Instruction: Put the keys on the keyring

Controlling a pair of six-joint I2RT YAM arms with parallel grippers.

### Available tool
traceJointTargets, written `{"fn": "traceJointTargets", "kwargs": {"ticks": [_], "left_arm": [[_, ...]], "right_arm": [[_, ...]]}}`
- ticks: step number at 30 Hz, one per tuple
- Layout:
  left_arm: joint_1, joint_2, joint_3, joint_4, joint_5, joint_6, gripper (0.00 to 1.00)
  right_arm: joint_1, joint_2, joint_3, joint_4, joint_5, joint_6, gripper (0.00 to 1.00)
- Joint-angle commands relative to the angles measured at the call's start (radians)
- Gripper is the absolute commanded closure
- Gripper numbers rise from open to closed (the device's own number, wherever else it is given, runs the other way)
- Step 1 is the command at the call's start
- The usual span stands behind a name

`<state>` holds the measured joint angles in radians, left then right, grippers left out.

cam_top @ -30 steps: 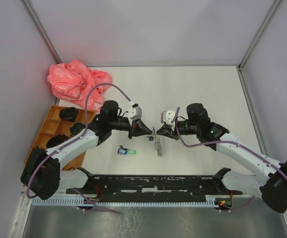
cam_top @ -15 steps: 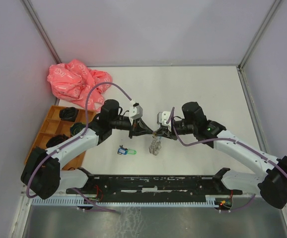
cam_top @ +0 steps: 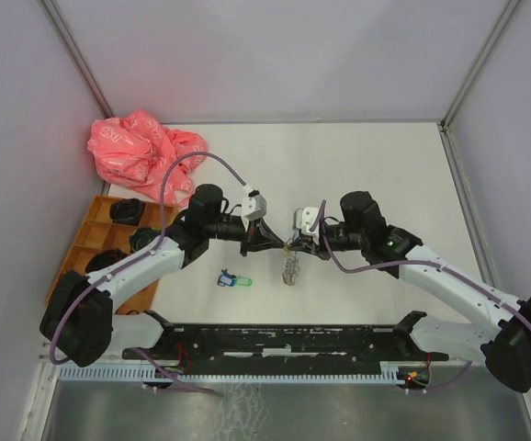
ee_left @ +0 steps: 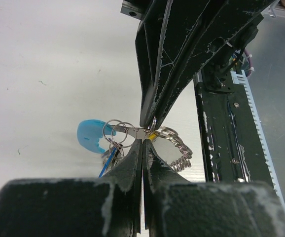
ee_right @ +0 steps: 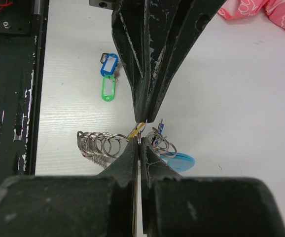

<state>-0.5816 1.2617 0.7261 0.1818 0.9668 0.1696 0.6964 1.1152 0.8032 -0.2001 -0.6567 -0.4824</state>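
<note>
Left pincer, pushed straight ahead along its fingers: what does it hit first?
The right pincer, almost at once: its closed tips face the left pincer nose to nose, with only the keyring metal between them.

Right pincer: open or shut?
Shut. In its wrist view the right pincer has its fingers pressed together with no gap, the tips nipping the keyring at its wire loops.

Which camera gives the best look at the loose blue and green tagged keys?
Right wrist: the blue and green tagged keys show large and unobstructed, each tag distinct. Top external shows them only as a tiny speck. Left wrist misses them.
</note>
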Motion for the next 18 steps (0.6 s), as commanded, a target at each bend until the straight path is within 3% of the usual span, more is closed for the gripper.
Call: {"fn": "traceJointTargets", "kwargs": {"ticks": [1, 12, 18], "left_arm": [[0.002, 0.023, 0.018, -0.007, -0.046, -0.034, 0.97], [-0.004, 0.05, -0.014, 0.062, -0.008, -0.103, 0.97], [-0.012, 0.063, -0.022, 0.062, -0.014, -0.107, 0.97]], "right_arm": [[-0.024, -0.069, -0.026, 0.156, -0.021, 0.065, 0.99], [-0.056, -0.071, -0.136, 0.501, -0.105, 0.221, 0.99], [-0.057, -0.063, -0.156, 0.588, -0.104, 0.248, 0.99]]}}
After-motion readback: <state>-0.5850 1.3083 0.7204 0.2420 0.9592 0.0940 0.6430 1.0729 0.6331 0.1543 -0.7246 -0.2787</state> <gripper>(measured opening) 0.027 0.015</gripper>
